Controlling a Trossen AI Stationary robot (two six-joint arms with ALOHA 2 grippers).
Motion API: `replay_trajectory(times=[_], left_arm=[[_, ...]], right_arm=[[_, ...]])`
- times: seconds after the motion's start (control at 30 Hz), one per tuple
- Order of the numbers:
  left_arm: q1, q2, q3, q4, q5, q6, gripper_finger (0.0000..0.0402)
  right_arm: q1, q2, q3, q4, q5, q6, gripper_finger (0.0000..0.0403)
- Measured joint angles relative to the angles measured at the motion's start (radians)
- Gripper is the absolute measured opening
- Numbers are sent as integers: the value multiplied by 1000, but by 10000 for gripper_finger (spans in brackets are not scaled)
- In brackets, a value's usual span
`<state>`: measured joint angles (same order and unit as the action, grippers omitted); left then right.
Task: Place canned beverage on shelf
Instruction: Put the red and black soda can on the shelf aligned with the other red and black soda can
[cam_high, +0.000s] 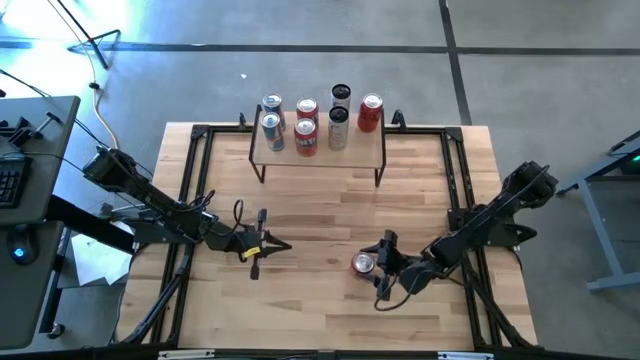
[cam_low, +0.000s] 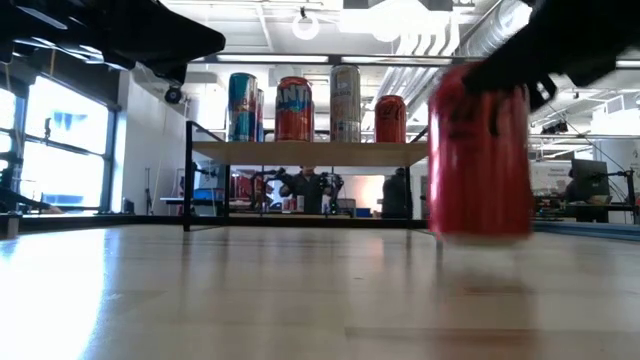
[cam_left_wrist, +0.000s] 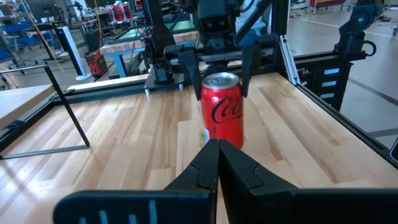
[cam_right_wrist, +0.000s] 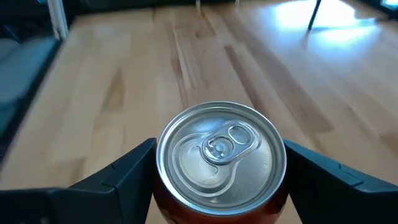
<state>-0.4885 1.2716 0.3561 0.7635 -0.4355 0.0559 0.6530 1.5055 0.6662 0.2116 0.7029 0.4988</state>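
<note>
The red can (cam_high: 363, 263) is held upright above the table (cam_high: 320, 210), toward the front right, well apart from the shelf (cam_high: 320, 152) at the back. The right gripper (cam_high: 380, 268) is around it: in the right wrist view its two fingers (cam_right_wrist: 121, 174) flank the silver top of the can (cam_right_wrist: 221, 155), one on each side, spread wide. The pads grip the can's wall. In the low view the can (cam_low: 480, 150) is blurred and the gripper above it is cut off by the frame. The shelf holds seven other cans (cam_high: 306, 125), some hiding one another in the low view. The left gripper (cam_high: 280, 246) waits at front left, fingers (cam_left_wrist: 214, 168) pressed together on nothing.
</note>
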Motion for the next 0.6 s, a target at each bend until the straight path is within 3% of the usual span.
replay_trajectory(times=[0.33,0.6], left_arm=[[0,0,0,21,0,-3,0],[0,0,0,21,0,-19,0]], right_arm=[[-144,-230,0,5,-116,-266,285],[-461,-511,3,-172,-375,-433,285]])
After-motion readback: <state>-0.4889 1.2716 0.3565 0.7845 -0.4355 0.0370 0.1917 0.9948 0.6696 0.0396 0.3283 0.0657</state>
